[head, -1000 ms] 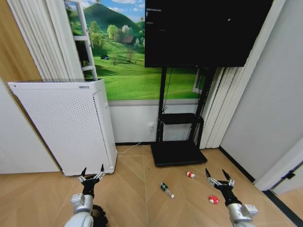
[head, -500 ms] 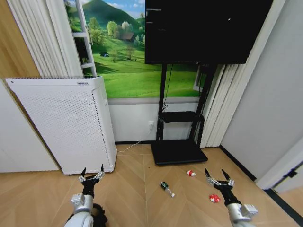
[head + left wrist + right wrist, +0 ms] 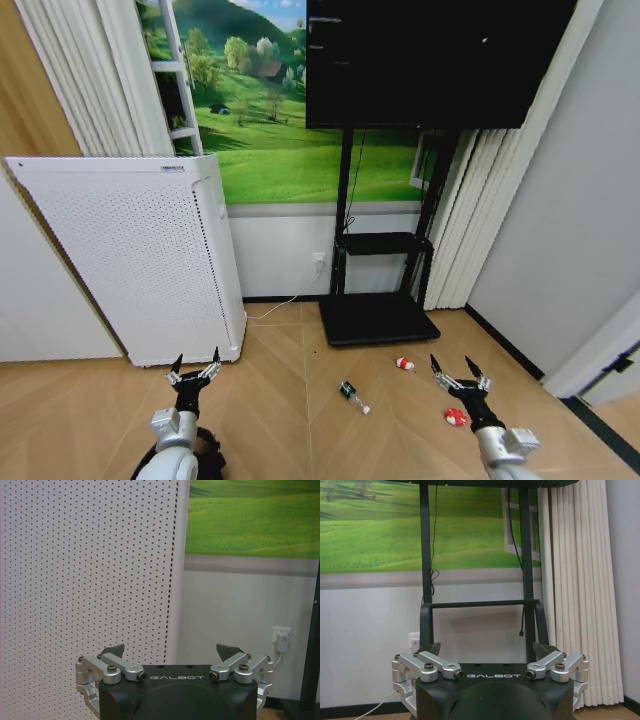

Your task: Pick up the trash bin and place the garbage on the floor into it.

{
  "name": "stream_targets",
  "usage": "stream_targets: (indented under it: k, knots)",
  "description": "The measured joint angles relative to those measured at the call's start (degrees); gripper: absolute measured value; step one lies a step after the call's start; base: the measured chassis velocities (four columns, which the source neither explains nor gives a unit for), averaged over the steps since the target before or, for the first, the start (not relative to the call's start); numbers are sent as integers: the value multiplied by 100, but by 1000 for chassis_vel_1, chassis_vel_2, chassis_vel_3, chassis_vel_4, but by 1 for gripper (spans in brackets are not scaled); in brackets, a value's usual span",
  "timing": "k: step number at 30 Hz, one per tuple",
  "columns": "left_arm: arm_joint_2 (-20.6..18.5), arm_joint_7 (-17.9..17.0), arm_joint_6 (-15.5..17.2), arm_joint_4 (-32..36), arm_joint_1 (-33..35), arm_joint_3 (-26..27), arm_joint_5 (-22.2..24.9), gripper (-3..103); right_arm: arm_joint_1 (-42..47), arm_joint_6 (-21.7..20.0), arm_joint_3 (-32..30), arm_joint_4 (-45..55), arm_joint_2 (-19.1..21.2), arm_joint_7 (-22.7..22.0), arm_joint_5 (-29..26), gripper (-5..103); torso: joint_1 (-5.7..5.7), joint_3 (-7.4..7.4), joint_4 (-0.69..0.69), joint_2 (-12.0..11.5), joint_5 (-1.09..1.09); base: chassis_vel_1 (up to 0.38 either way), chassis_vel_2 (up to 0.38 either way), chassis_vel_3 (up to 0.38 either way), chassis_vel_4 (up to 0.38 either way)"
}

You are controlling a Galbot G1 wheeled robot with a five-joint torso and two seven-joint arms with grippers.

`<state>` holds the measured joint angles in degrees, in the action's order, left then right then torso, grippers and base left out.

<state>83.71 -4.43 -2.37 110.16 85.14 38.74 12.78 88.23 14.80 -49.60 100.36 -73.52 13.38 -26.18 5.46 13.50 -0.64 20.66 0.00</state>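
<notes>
Both arms just hang low at the near edge of the head view, nothing in either one. The left gripper (image 3: 195, 367) has its fingers spread wide, pointing out over bare wood floor (image 3: 270, 420), with the big white perforated appliance (image 3: 130, 255) just beyond it on the left. In the left wrist view the same gripper (image 3: 172, 652) faces that appliance's dotted side panel (image 3: 90, 570) with the jaws apart.

The right gripper (image 3: 450, 366) is splayed open too, hovering above the floor on the right. The red piece (image 3: 456, 416) lies right beside that arm, partly tucked behind it. The red-and-white wrapper (image 3: 404, 364) sits a bit left of the gripper, just in front of the black TV stand base (image 3: 375, 320). The small clear bottle (image 3: 350, 395) lies farther left, roughly mid-floor between the two arms.

The right wrist view has that gripper (image 3: 487, 649) open, facing the TV stand legs (image 3: 425, 580) and white curtain (image 3: 580, 590).
</notes>
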Motion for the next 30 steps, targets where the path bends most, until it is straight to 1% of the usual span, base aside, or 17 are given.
stream_targets:
  k: [3, 5, 17, 18, 20, 21, 30]
  knots:
    - [0, 0, 0, 0, -1, 2, 0, 100, -2, -1, 2, -1, 0, 0, 0, 100, -11, -23, 0, -35, 0, 0, 0, 0, 0]
    - [0, 0, 0, -1, -1, 4, 0, 100, -4, -1, 3, -3, -1, -4, 2, 100, -38, -78, 0, -116, 0, 0, 0, 0, 0]
    - [1, 0, 2, 9, 13, 6, -2, 100, 24, 1, -4, -4, -7, -5, 6, 100, -113, -255, 0, -367, 0, 0, 0, 0, 0]
    - [2, 0, 2, 22, 28, 5, -6, 100, 35, 8, -7, -2, -10, -5, 6, 100, -145, -325, 0, -469, 0, 0, 0, 0, 0]
    - [2, 0, 2, 30, 36, 8, -7, 100, 40, 12, -7, 2, -11, -5, 6, 100, -164, -381, 0, -545, 0, 0, 0, 0, 0]
    - [2, 0, 2, 30, 36, 8, -7, 100, 40, 12, -7, 2, -11, -5, 6, 100, -164, -381, 0, -545, 0, 0, 0, 0, 0]
    - [-9, -1, 2, 36, 40, 13, -7, 100, 47, 22, -7, 7, -13, -5, 6, 100, -227, -530, 0, -758, 0, 0, 0, 0, 0]
